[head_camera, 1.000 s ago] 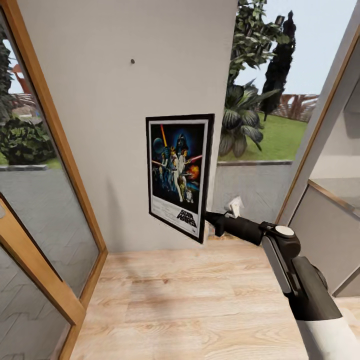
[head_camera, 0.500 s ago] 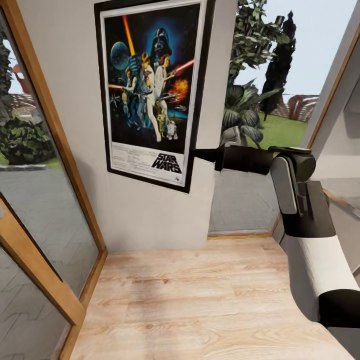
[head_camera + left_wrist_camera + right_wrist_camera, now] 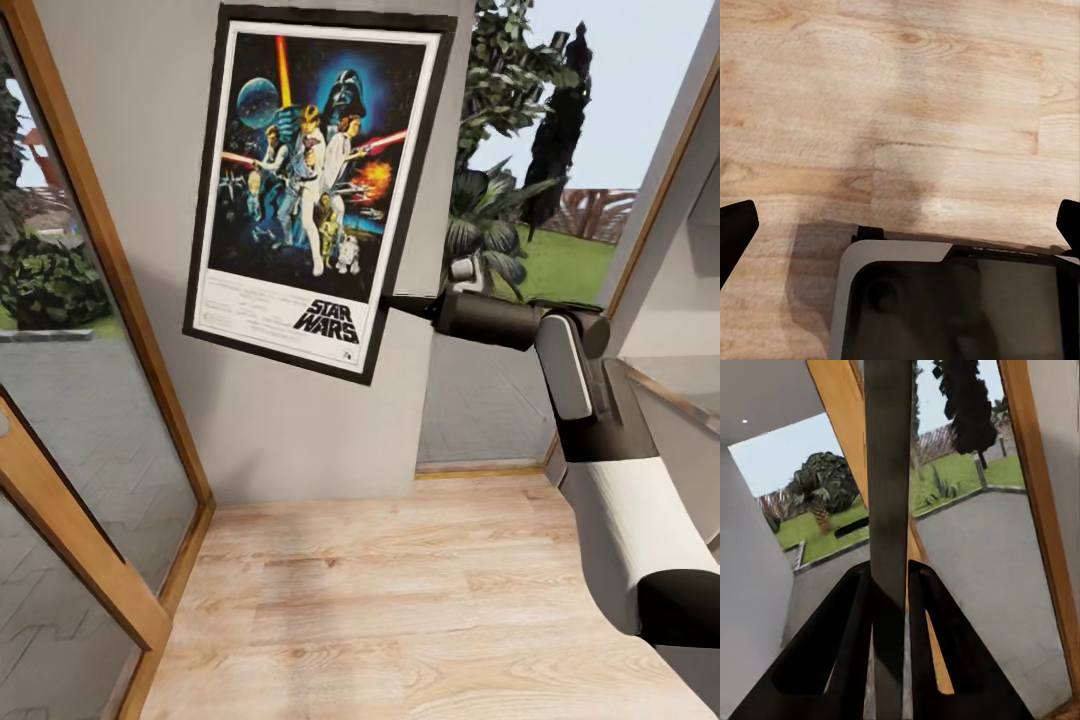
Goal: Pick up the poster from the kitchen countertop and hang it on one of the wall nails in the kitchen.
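Pickup done: right gripper (image 3: 889, 607) fingers pinch the poster (image 3: 310, 190) edge, raised tilted against the wall (image 3: 150, 100); hanging on a nail remains. Left fingers wide.

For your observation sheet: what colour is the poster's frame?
Black, around a white border on the poster; the head view shows it best.

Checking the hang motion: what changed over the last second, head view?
The right gripper raised the poster from low beside the wall to high against it, covering where the nail showed, then nudged it right with more tilt. Grip unchanged: fingers still clamp its edge. Camera, floor and left gripper unchanged.
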You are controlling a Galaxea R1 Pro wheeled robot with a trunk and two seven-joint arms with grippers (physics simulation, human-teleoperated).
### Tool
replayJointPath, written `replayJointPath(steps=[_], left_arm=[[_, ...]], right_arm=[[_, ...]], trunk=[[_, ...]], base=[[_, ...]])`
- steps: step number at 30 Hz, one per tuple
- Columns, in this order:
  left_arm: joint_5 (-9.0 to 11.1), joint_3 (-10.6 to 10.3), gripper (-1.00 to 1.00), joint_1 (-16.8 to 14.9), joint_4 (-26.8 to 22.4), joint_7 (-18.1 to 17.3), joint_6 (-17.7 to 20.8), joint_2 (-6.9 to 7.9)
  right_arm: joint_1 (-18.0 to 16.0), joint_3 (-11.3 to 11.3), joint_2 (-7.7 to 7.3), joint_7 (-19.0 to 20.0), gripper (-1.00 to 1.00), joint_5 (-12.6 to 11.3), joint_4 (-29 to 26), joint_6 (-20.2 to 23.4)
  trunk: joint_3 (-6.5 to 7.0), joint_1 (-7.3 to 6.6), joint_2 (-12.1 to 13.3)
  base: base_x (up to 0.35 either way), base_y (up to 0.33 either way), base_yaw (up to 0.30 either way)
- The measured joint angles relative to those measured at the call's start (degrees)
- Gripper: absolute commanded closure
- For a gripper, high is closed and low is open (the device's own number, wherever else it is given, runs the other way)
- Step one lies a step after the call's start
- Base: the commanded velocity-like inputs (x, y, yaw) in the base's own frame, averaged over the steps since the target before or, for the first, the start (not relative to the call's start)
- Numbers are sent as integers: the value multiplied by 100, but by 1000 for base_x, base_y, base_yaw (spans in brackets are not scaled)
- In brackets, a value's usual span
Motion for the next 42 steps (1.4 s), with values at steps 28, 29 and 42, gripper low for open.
replayJointPath(steps=[28,29,42], left_arm=[[0,0,-100,0,-8,-1,0,0],[0,0,-100,0,-8,-1,0,0],[0,0,-100,0,-9,-1,0,0]], right_arm=[[-16,838,-233,16,100,440,-422,35],[-17,839,-233,16,100,443,-422,42],[-380,842,-234,23,100,532,-277,45]], trunk=[[0,0,-1],[0,0,-1],[0,0,-1]], base=[[0,0,0],[0,0,0],[0,0,0]])
